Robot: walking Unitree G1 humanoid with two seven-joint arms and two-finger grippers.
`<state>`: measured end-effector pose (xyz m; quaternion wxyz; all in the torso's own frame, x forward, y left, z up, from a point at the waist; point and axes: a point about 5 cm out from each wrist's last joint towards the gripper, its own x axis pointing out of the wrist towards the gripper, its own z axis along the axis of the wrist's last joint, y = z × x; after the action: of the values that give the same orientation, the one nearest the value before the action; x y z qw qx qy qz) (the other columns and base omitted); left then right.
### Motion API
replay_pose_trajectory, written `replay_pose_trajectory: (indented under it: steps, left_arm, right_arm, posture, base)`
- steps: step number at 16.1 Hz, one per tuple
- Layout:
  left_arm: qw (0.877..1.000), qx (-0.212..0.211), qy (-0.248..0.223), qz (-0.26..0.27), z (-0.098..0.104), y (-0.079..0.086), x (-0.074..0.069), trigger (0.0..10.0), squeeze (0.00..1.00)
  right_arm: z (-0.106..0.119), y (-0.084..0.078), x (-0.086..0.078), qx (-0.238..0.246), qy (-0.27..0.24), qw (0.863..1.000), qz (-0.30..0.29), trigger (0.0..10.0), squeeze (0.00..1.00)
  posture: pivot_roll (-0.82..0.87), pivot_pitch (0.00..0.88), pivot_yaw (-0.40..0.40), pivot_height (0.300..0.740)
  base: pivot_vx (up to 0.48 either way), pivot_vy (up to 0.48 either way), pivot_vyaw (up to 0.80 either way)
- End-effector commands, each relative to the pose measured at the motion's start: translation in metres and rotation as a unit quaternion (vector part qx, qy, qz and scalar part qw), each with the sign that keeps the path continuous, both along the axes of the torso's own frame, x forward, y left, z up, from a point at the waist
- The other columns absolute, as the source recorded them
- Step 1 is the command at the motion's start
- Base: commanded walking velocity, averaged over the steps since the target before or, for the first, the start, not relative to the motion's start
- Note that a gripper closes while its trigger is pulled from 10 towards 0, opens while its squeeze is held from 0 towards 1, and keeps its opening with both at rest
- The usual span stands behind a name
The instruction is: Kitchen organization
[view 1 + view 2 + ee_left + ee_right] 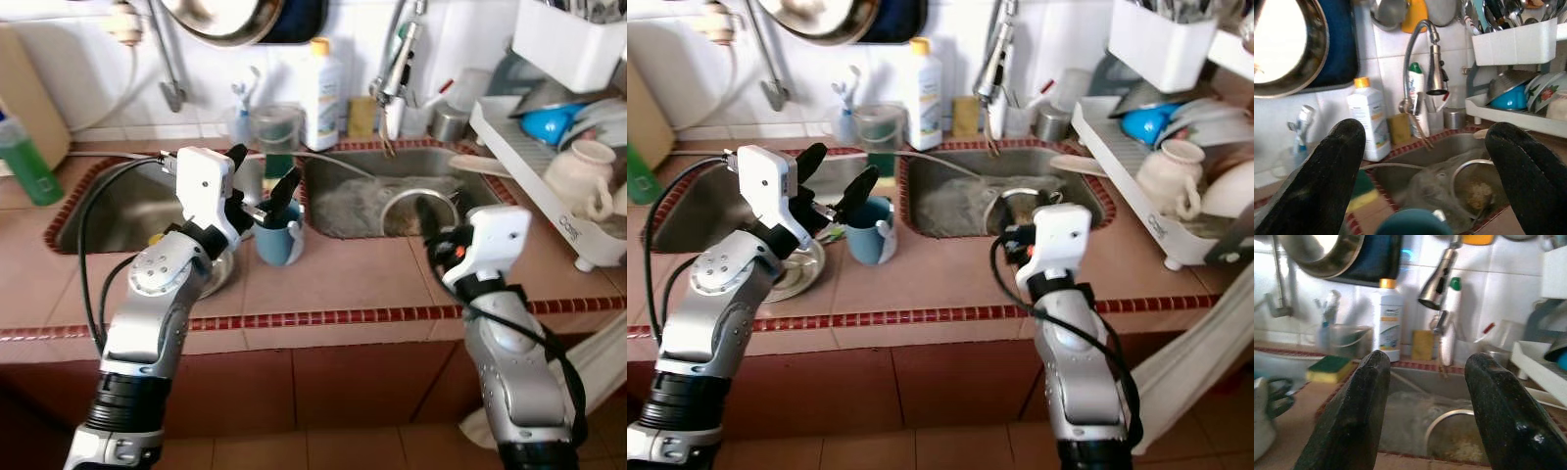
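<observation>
The blue cup stood on the tiled counter between the two sinks. The left gripper hung wide open just above it. The right gripper was open too, near the right sink.

Even, bright daylight over the counter; shadows soft. Strong glare on the hanging pan at far left and on the white tiles. Head views blurred at centre, slightly curved at the edges. Wrist views soft; near black fingers fairly sharp.
</observation>
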<state>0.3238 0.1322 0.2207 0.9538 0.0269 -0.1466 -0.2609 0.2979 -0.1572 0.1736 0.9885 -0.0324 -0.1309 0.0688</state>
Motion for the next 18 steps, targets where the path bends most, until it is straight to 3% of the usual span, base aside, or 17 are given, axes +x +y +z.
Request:
replay_pose_trajectory:
  steps: [1,2,4,7,10,13,18]
  left_arm:
    - [1.0,0.031,-0.004,-0.006,-0.001,0.0,0.0,10.0,0.0]
    - [0.997,0.08,-0.003,-0.023,-0.005,-0.005,-0.001,10.0,0.0]
    - [0.991,0.125,0.018,-0.045,-0.015,-0.012,-0.002,10.0,0.0]
    - [0.984,0.142,0.096,-0.054,-0.028,-0.027,0.003,10.0,0.0]
    - [0.974,0.188,0.116,-0.052,-0.035,-0.04,0.01,10.0,0.0]
    - [0.97,0.208,0.117,-0.052,-0.032,-0.049,0.019,10.0,0.0]
    - [0.949,0.281,0.125,-0.073,-0.017,-0.06,0.037,10.0,0.0]
  right_arm:
    - [-0.003,0.005,-0.002,-0.013,0.008,1.0,0.027,10.0,0.0]
    - [-0.009,0.009,-0.005,-0.033,0.021,0.998,0.056,10.0,0.0]
    - [-0.016,0.013,-0.008,-0.042,0.041,0.995,0.083,10.0,0.0]
    - [-0.026,0.015,-0.011,-0.025,0.074,0.991,0.107,10.0,0.0]
    - [-0.032,0.01,-0.019,-0.012,0.097,0.988,0.121,10.0,0.0]
    - [-0.034,0.012,-0.023,-0.004,0.104,0.986,0.128,10.0,0.0]
    - [-0.039,0.024,-0.028,0.004,0.116,0.983,0.145,10.0,0.0]
  posture:
    - [-0.14,0.0,0.037,0.74]
    - [-0.14,0.0,0.036,0.74]
    - [-0.14,0.0,0.034,0.74]
    - [-0.14,0.0,0.032,0.74]
    - [-0.15,0.0,0.042,0.74]
    - [-0.16,0.001,0.053,0.74]
    - [-0.17,0.003,0.076,0.74]
  base:
    - [0.0,0.0,0.0]
    - [0.0,0.0,0.0]
    - [0.0,0.0,0.0]
    - [0.0,0.0,0.0]
    - [0.0,0.0,0.0]
    - [0.0,0.0,0.0]
    - [0.0,0.0,0.0]
